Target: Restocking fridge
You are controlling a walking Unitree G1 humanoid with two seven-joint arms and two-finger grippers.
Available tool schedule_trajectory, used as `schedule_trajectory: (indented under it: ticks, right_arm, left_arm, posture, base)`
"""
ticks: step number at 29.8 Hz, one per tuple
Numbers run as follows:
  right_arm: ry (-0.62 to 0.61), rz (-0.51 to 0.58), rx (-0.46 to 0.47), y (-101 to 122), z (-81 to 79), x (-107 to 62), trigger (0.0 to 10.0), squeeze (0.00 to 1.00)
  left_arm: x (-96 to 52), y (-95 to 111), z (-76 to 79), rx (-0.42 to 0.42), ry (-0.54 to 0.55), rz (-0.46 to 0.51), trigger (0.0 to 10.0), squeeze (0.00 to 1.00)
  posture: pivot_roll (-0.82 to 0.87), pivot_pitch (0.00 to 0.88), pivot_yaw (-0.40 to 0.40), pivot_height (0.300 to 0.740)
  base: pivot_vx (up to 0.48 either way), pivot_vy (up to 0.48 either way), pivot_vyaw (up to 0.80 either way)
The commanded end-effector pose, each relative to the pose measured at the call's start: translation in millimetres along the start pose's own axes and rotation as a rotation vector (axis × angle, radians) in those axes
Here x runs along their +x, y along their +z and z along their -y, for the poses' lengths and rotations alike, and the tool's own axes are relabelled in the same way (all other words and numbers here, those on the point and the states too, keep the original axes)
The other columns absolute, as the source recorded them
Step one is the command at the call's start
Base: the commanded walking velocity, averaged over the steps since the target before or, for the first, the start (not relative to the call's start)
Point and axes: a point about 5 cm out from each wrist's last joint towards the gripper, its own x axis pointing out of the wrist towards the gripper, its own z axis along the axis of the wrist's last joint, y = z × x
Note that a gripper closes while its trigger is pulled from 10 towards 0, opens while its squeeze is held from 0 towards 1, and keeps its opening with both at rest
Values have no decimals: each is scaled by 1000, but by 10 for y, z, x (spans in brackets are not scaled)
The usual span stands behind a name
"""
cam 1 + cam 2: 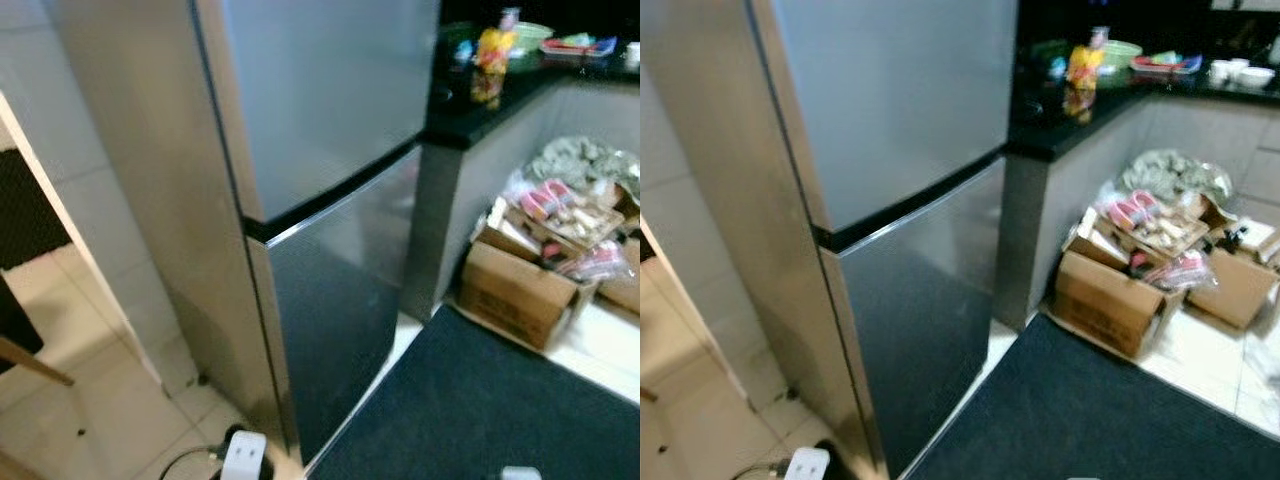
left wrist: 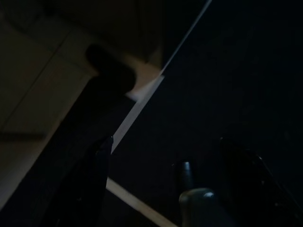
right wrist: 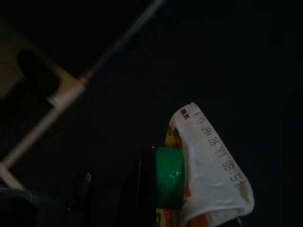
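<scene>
Fridge [image 1: 320,200]: tall and silver, fills the upper left and middle of the head views; both doors are closed.
Carton [image 3: 208,165]: white, with a green cap and a printed date, low in the right wrist view.
Right end effector [image 3: 161,189]: looks like it is pinching the carton.
Left end effector [image 2: 165,179]: holding a bottle, above the dark mat [image 1: 480,400].
Worktop [image 1: 1080,110]: black, upper right, with a yellow bottle [image 1: 1082,70].
Boxes [image 1: 1110,290]: stuffed full, on the floor at the right.
Risk: the doors are closed, so the carton could bump one and fall. A foot could catch the mat.

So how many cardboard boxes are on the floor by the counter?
2: one cardboard box at the mat's far edge, another box to its right. Clutter piled behind may hide more.
</scene>
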Motion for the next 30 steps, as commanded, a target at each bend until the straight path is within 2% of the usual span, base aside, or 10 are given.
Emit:
schedule_trajectory:
  ticks: [1, 8, 30]
  right_arm:
    - [-14, -24, 0, -90, 54, -33, 10000, 0]
    - [-16, -23, 1, -98, 58, -36, 10000, 0]
    - [-24, -27, 11, -146, 63, -51, 10000, 0]
  left_arm:
    - [-1, -13, -2, 7, -2, -11, 10000, 0]
    - [3, -5, 13, 10, -9, -7, 10000, 0]
    - [11, 53, 30, 19, -38, 26, 10000, 0]
  posture:
    - [-33, 55, 60, 740]
    - [-33, 49, 62, 740]
    - [-40, 27, 77, 740]
  base:
    - [412, 0, 0]
    - [379, 0, 0]
    - [0, 0, 0]
